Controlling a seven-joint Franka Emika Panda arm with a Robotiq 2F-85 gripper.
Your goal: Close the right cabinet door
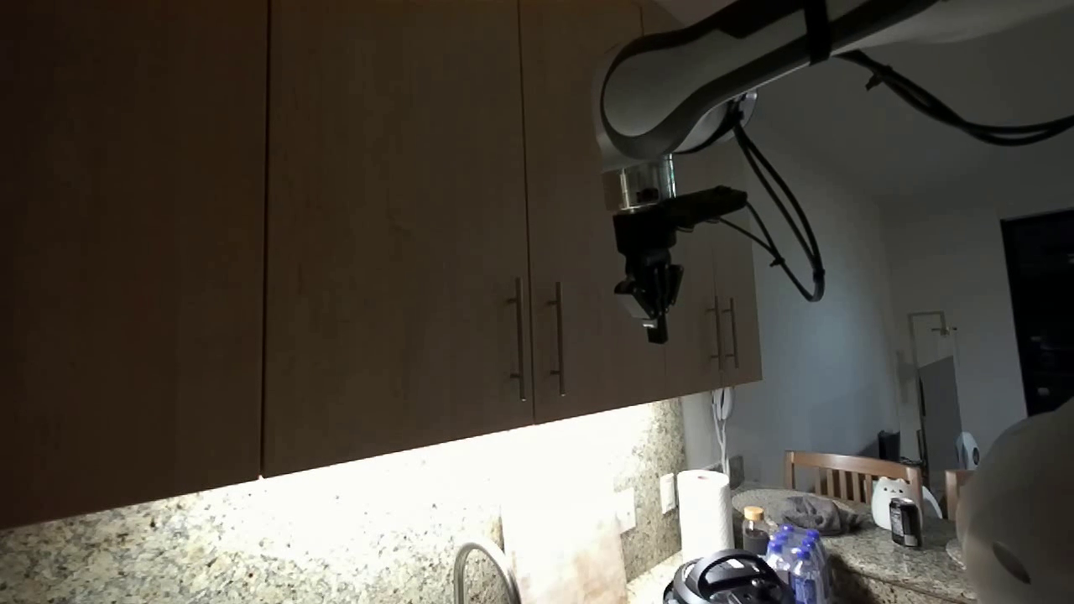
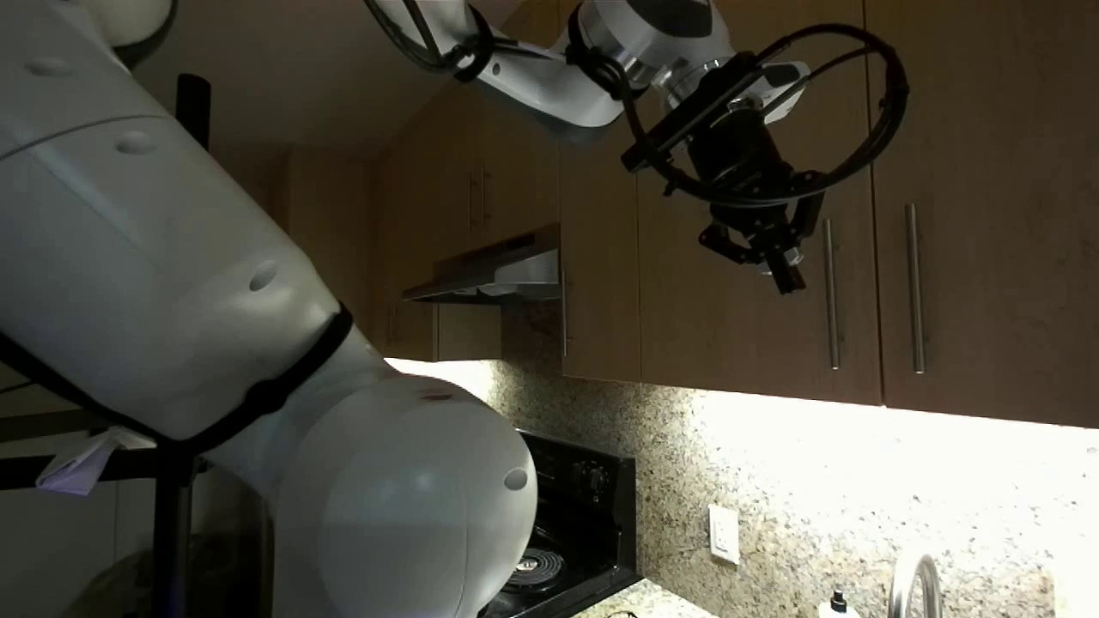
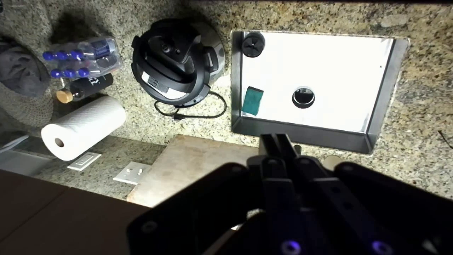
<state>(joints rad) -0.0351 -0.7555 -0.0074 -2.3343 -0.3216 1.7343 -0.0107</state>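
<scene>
White light (image 1: 470, 478) floods the speckled stone backsplash (image 1: 168, 554); a wooden chair (image 1: 847, 463) stands behind the surface (image 1: 873, 560), before a pale wall (image 1: 839, 361); a range hood (image 2: 506, 270) hangs above a black stove (image 2: 592, 502).

In both exterior views, faces the same wooden wall cabinets (image 1: 394, 210) slantwise from nearby, on opposite sides; in the wrist view, looks down on the kitchen sink (image 3: 332, 76) at two o'clock.

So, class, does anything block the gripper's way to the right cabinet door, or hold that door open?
Nothing visible stands between the gripper and the right cabinet door in either exterior view. That door looks closed, flush with the left cabinet door.
</scene>
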